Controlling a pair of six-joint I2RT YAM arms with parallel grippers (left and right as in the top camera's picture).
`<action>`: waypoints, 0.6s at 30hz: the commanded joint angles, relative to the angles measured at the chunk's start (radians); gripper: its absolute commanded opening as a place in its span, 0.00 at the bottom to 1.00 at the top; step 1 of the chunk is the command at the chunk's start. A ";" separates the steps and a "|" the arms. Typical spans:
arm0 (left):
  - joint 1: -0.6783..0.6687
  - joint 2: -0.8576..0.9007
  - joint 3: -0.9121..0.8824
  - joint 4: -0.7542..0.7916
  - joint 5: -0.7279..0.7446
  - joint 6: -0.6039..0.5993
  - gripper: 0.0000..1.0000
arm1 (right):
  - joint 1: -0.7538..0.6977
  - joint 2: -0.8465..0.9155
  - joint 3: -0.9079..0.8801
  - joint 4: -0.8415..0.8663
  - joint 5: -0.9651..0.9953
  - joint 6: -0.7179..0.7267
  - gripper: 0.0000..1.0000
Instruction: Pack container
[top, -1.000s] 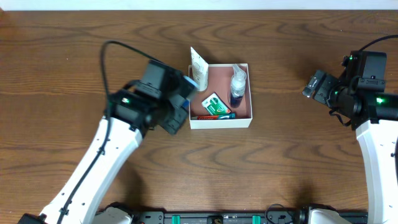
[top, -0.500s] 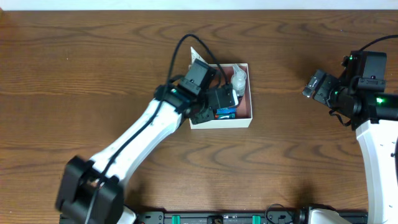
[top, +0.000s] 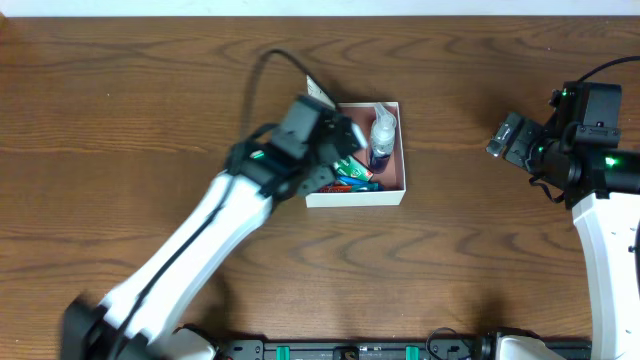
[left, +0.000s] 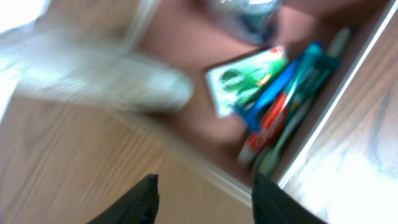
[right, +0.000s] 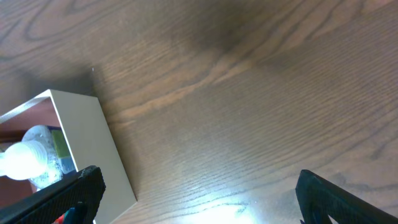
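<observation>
The container (top: 356, 197) is a square white box with a pinkish-brown inside at the table's middle. It holds a spray bottle (top: 381, 135), a green-and-white packet (top: 351, 166), and a toothbrush and toothpaste (top: 356, 184) along its front wall. A white tube (top: 319, 92) leans at its back left corner. My left gripper (top: 343, 143) hovers over the container's left side, open and empty. The blurred left wrist view shows the packet (left: 249, 78), toothbrush (left: 283, 93), tube (left: 93, 84) and container wall (left: 205, 168) beyond the gripper (left: 208, 202). My right gripper (top: 505, 135) is open, far right of the container.
The right wrist view shows the container's right wall (right: 87, 137), the spray bottle (right: 25, 158) and bare wood between the open fingers (right: 199, 199). The brown wooden table (top: 120, 120) surrounds the box.
My left arm swung right over the container, then drew back a little to the left. The right arm has not moved.
</observation>
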 joint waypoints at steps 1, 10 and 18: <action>0.068 -0.113 0.006 -0.065 -0.095 -0.180 0.50 | -0.007 0.000 0.012 -0.002 0.000 -0.006 0.99; 0.444 -0.231 0.006 -0.267 -0.106 -0.516 0.71 | -0.007 0.000 0.012 -0.002 0.000 -0.006 0.99; 0.555 -0.206 0.005 -0.259 -0.103 -0.545 0.98 | -0.006 0.000 0.012 -0.002 0.000 -0.006 0.99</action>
